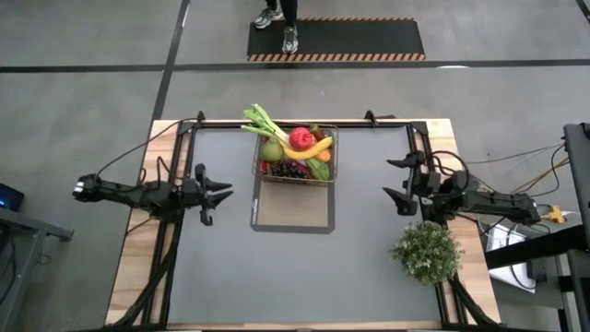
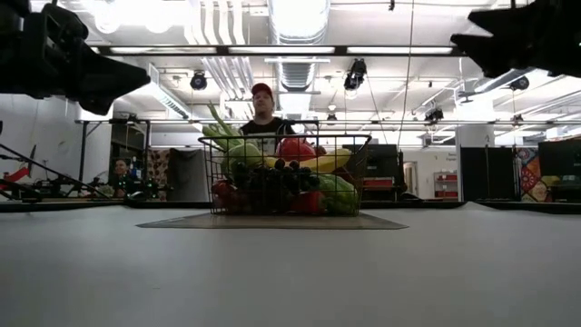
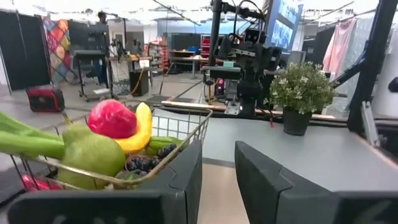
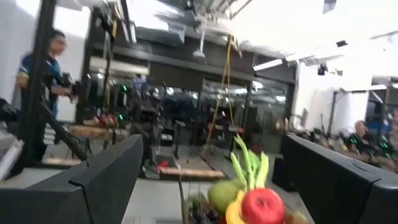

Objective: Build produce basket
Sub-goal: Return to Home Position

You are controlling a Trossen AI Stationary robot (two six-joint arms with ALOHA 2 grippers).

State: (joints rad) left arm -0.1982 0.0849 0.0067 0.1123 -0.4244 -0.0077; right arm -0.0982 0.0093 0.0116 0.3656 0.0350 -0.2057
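Dark wire mesh is shown by the basket (image 2: 345, 138); in it a red apple (image 1: 300, 138), a yellow banana (image 1: 316, 148), a green pear (image 1: 271, 150), a pale-green leek (image 1: 259, 119) and dark grapes (image 1: 293, 169) are seen; the mat (image 1: 293, 210) is coloured grey-tan with a dark grey border; the table (image 1: 136, 267) is topped in grey and edged in pale wood grain; the plant (image 1: 426, 251) is tinted grey-green; the black floor mat (image 1: 336, 37) is bordered with orange-and-black stripes; a red cap (image 2: 262, 89) is worn by the person (image 2: 263, 123).
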